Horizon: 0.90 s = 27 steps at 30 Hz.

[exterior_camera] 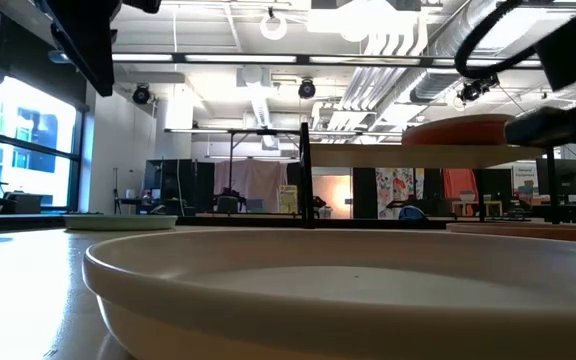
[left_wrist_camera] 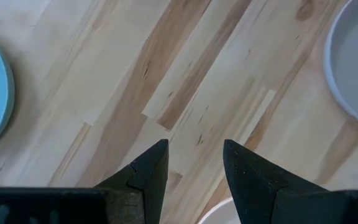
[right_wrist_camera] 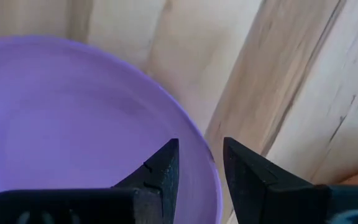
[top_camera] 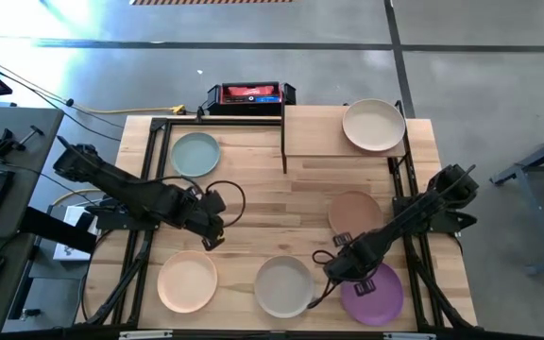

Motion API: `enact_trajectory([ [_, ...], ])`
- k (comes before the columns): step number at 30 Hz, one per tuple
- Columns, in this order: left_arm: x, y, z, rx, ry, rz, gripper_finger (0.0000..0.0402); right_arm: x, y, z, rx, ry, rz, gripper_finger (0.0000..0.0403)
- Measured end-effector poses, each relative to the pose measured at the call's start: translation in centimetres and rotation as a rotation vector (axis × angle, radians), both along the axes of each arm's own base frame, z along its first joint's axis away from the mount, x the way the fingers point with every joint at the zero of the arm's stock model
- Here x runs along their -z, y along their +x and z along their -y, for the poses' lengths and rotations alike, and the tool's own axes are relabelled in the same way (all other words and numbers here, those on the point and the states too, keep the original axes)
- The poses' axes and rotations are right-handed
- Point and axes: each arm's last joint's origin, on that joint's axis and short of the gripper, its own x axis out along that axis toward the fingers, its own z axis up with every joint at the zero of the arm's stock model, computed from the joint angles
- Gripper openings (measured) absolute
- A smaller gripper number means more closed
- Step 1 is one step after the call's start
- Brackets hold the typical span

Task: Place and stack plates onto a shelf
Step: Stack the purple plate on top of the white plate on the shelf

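One plate is your concern now: the round matte purple plate [right_wrist_camera: 86,130] at the worktop's near right, whose rim sits between the right gripper's [right_wrist_camera: 199,163] parted, empty fingers, so lower squarely, clench firmly, and keep it level toward the far shelf [top_camera: 319,142].

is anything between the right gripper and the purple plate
Nothing visible. The right gripper hangs just above the rim of the purple plate, fingers apart with the rim below the gap, only bare tabletop alongside. The grey plate lies clear to one side.
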Motion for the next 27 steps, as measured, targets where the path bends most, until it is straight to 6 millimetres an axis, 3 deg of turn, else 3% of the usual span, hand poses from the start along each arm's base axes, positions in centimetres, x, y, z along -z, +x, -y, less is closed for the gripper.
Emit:
enact_trajectory([
  [21, 1.0, 0.9, 0.5, 0.005, -0.008, -0.024, 0.0145, 1.5, -0.5, 0.5, 0.027, -0.024, -0.003, 0.0101],
  [27, 1.0, 0.9, 0.4, 0.005, -0.008, -0.025, 0.0145, 1.5, -0.6, 0.4, 0.026, -0.007, -0.015, 0.0037],
])
